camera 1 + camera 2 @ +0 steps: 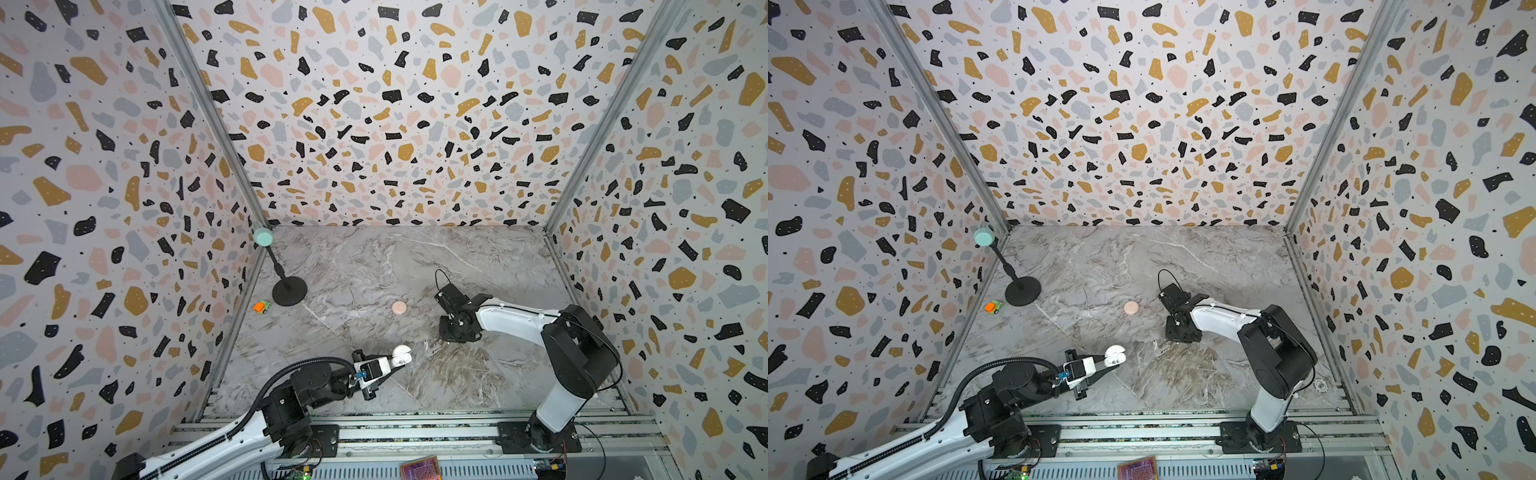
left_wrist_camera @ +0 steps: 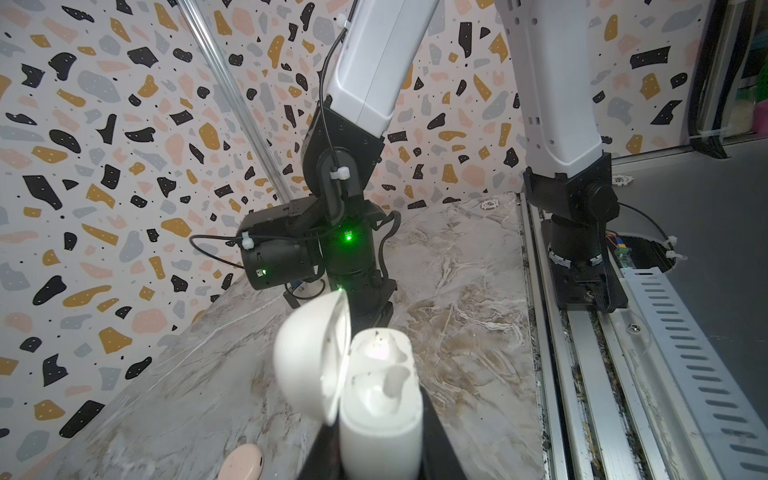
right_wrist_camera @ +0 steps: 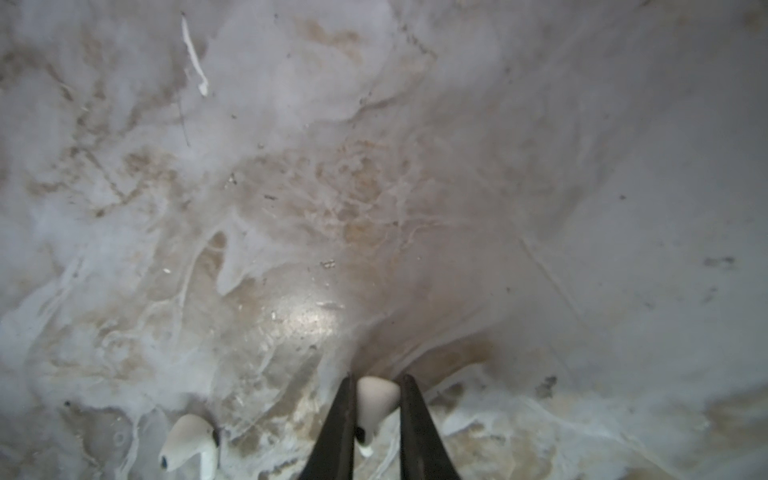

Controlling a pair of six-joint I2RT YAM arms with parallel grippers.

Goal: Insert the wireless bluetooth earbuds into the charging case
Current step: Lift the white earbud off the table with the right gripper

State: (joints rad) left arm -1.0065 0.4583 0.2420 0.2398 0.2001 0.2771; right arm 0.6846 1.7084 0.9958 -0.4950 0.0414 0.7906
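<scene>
1. Earbuds (image 3: 376, 401) are not yet in the charging case (image 2: 382, 399), as I read it from my remote desk. The two I can see are down on the marble table (image 1: 374, 257) at right. The open case's wells look empty, though the left wrist view is too soft to swear to it.
2. Far left: a microphone stand (image 1: 289, 291) with a teal head and an orange toy car (image 1: 262, 307) just beside its base. Both are hard by the left wall (image 1: 124, 249) and well apart from the work.
3. Near left: my left gripper (image 1: 399, 362) is clamped on the white charging case, which looks held clear of the table with its lid (image 2: 311, 353) swung open.
4. Centre: a closed pink case (image 1: 399, 307) lies flat, farther back than the held case and apart from both grippers.
5. Right of centre: my right gripper (image 3: 377, 380) points down at the table, its fingers (image 3: 338, 419) pressed against either side of one earbud (image 3: 376, 401). A second earbud (image 3: 189, 442) lies loose just beside them.
6. Left to do, in my judgement: lift that earbud, carry it left to the open case, seat it, then go back for its neighbour. Any others are out of sight.
7. Room: bare marble runs between the two grippers, with the pink case back off that line. The right wall (image 1: 665, 291) and near rail (image 1: 415, 432) stand well apart from the pick. The tight spot is the second earbud, which a stray finger could knock skidding.
</scene>
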